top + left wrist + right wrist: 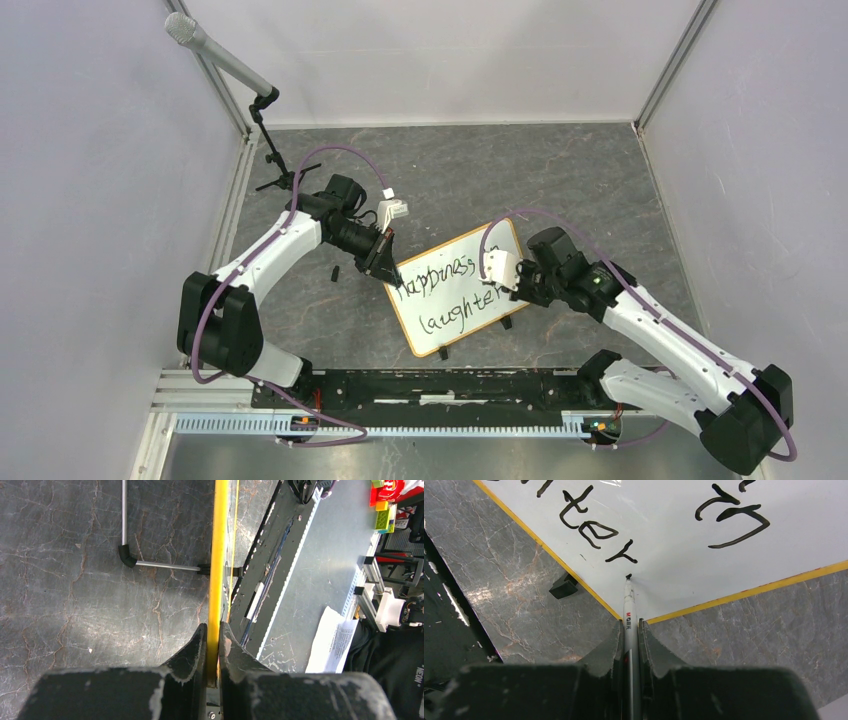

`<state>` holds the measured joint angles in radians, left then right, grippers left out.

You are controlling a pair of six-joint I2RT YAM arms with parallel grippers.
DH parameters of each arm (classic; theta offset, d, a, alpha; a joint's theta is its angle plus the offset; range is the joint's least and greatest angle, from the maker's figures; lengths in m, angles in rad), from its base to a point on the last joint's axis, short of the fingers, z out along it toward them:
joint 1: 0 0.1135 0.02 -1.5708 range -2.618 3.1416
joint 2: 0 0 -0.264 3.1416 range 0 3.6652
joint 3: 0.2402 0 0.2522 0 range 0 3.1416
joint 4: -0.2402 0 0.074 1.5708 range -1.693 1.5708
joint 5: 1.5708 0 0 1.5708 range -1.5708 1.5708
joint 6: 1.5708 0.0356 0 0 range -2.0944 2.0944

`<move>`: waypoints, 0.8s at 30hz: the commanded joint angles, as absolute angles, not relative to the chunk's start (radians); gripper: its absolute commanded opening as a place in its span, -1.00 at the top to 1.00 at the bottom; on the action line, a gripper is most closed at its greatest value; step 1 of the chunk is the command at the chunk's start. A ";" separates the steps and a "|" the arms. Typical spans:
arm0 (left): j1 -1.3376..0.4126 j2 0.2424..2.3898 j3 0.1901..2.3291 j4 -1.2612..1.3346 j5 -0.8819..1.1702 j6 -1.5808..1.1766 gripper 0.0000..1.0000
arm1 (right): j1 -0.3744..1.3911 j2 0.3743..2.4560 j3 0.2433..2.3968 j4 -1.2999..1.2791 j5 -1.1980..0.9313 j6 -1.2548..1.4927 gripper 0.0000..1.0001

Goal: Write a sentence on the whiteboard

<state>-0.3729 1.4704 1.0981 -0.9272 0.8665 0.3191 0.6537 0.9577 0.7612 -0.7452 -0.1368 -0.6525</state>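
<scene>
Right gripper pinches marker, tip on whiteboard just past sentence's last "r"; left gripper clamps the whiteboard's opposite edge.

White face and yellow frame of the whiteboard; black strokes of the sentence. Dark grey tabletop with pale marble veining. Silver-grey marker, red lettering, black tip.

"Happiness in laughter" on whiteboard
</scene>
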 commanded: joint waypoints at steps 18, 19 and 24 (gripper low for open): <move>-0.391 1.379 1.061 -0.867 0.655 0.237 0.23 | 0.652 0.945 0.960 -0.793 -0.395 -0.654 1.00; -0.388 1.372 1.074 -0.870 0.658 0.230 0.13 | 0.652 0.953 0.977 -0.794 -0.412 -0.646 1.00; -0.373 1.312 1.153 -0.887 0.660 0.204 -0.24 | 0.652 0.978 1.056 -0.776 -0.468 -0.590 1.00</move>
